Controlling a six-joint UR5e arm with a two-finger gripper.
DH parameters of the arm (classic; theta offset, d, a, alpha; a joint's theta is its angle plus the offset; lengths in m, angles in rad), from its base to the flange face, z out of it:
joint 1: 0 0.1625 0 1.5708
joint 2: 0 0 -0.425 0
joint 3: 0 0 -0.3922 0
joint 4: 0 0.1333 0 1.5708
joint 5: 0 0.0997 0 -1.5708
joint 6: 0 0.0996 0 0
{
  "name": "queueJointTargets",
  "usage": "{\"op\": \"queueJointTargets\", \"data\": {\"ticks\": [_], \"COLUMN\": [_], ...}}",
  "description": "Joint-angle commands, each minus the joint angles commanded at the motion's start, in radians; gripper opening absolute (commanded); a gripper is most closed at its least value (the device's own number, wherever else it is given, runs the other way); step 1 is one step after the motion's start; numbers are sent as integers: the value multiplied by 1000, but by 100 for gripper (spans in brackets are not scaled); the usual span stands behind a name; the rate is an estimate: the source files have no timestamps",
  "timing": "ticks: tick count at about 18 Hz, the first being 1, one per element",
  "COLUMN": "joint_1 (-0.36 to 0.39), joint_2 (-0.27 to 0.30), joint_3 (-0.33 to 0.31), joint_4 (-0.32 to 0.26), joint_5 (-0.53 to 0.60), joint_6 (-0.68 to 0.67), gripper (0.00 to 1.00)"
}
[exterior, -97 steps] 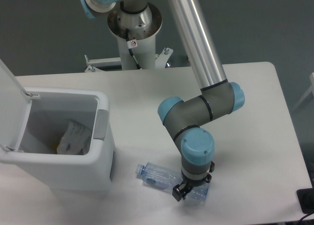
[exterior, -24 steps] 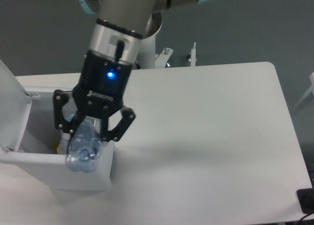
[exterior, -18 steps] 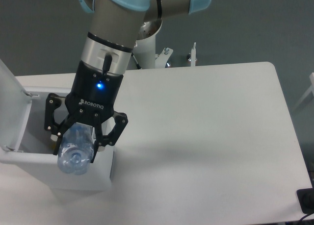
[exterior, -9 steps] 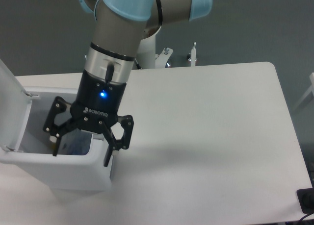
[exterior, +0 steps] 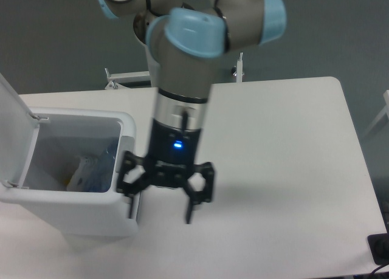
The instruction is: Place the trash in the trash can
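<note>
**What we count on and around the table**

We count one table (exterior: 292, 145), white-topped. On it we see one trash can (exterior: 73, 215), a white bin with one lid (exterior: 11, 118) standing open at its left side and one grey panel (exterior: 125, 154) on its right wall. Inside the bin we count two pieces of trash: one clear plastic bottle (exterior: 100, 169) and one crumpled white sheet (exterior: 78, 180) beside it. We count one robot arm (exterior: 188, 60), carrying one gripper (exterior: 161, 209) with two black fingers (exterior: 191, 206), spread apart. On the gripper body we see one small blue light (exterior: 177, 146). At the lower right edge we count one dark object (exterior: 380, 250), too cropped to identify.
</note>
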Motion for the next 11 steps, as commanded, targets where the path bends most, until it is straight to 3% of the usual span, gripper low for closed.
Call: {"op": "queueJointTargets", "data": {"ticks": [11], "joint_1": [196], "joint_2": [21], "joint_3": [-182], "joint_4": [-11], "joint_5": [3], "joint_6": [302], "gripper": [100]}}
